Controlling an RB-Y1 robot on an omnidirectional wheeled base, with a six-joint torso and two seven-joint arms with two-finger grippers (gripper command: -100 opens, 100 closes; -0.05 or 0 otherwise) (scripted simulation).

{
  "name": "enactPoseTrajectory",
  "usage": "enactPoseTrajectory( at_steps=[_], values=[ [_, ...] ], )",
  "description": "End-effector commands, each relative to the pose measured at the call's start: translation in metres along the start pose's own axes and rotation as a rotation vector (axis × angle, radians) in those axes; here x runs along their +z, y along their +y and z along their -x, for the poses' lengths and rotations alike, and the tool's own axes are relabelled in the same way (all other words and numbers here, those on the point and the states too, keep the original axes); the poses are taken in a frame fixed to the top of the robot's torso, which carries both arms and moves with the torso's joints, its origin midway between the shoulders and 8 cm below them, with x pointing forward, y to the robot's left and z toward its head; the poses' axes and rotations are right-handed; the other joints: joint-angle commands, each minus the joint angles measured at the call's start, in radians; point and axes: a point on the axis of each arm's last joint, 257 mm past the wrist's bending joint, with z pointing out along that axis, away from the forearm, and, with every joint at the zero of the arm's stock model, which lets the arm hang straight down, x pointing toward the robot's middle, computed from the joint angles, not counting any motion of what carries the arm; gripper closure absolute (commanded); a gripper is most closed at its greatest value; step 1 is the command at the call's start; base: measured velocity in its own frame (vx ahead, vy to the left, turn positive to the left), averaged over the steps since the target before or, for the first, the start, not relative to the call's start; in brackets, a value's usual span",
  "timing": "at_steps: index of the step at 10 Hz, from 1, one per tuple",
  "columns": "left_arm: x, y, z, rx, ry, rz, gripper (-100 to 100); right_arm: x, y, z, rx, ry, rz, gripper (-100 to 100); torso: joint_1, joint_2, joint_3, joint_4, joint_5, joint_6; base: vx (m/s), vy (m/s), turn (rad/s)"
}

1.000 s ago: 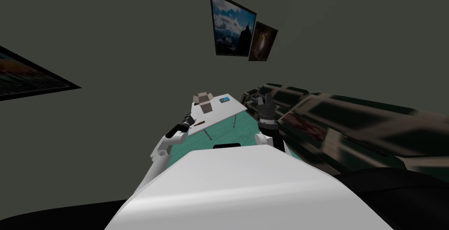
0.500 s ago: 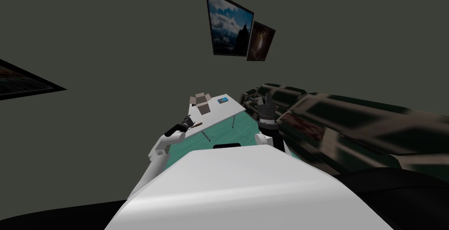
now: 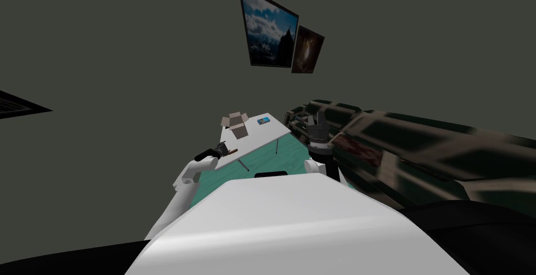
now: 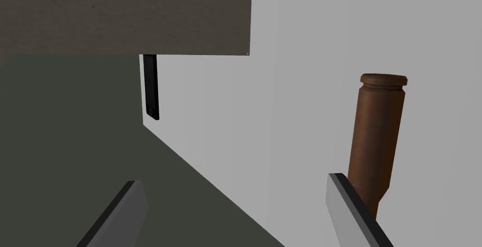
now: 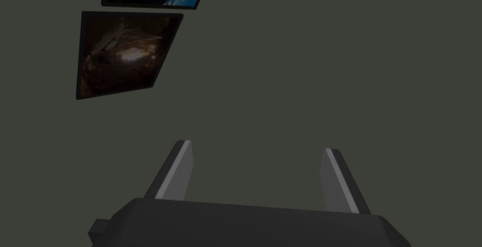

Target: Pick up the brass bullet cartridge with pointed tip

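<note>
The brown, brass-coloured cartridge (image 4: 379, 136) lies on the white table (image 4: 292, 117), near its front corner. Its flat rimmed base points away from my left gripper (image 4: 233, 180). That gripper is open, with nothing between its fingers. The cartridge lies outside the gap, just beyond one finger (image 4: 350, 209), which covers its tip end. In the head view the left gripper (image 3: 222, 149) hovers at the table's (image 3: 256, 138) near corner, beside the cartridge (image 3: 234, 151). My right gripper (image 3: 317, 122) is raised at the right, and the right wrist view shows the right gripper (image 5: 256, 145) open.
An open cardboard box (image 3: 235, 122) stands further along the table, close ahead of the left gripper as the box (image 4: 127, 13). A thin black item (image 4: 150, 86) lies at the table's edge. A blue item (image 3: 263, 121) lies at the far end. A dark sofa (image 3: 398, 146) runs along the right.
The whole head picture has slid left, so I have moved. My left gripper has dropped slightly and stays beside the cartridge at the table's corner. The right arm holds its pose.
</note>
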Motion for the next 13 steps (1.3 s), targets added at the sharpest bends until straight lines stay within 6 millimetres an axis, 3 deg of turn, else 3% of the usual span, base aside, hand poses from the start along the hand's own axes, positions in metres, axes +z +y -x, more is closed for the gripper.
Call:
enactPoseTrajectory(
  at_steps=[1, 4, 13],
  values=[
    [0.000, 0.008, 0.009, -0.001, -0.020, 0.037, -100, 0.000, 0.000, 0.000, 0.000, 0.000, 0.000, 0, 0.000, 0.000, 0.000, 0.000, 0.000, 0.000, 0.028, -0.039, -0.029],
    [0.001, 0.025, 0.038, -0.006, -0.075, 0.129, -100, 0.000, 0.000, 0.000, 0.000, 0.000, 0.000, 0, 0.001, 0.001, 0.000, 0.000, 0.000, 0.000, 0.031, -0.038, -0.054],
    [-0.012, 0.069, 0.095, -0.024, -0.189, 0.349, -100, 0.000, 0.000, 0.000, 0.000, 0.000, 0.000, 0, 0.001, 0.000, 0.000, 0.000, 0.000, 0.000, 0.036, -0.031, -0.051]
  ],
)
